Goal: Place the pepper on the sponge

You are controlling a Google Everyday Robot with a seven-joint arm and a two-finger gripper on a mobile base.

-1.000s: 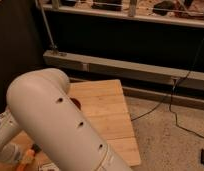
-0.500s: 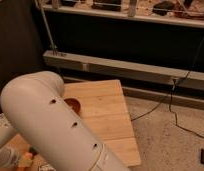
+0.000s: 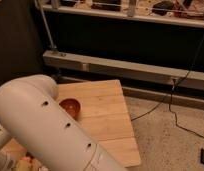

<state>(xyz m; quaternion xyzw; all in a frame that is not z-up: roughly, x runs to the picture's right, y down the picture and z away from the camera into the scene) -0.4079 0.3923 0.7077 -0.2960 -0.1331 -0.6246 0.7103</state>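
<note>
Since half a second earlier the white arm (image 3: 50,130) had shifted slightly left and down, uncovering more of the red-orange bowl (image 3: 71,106) on the wooden desk (image 3: 107,117). The arm still hid the bowl's near-left edge, so its contents could not be told. Claw out of view past the near edge of the frame, partly open. Pepper and sponge could not be located. A small yellow-orange patch (image 3: 26,161) under the arm stayed unidentifiable.
</note>
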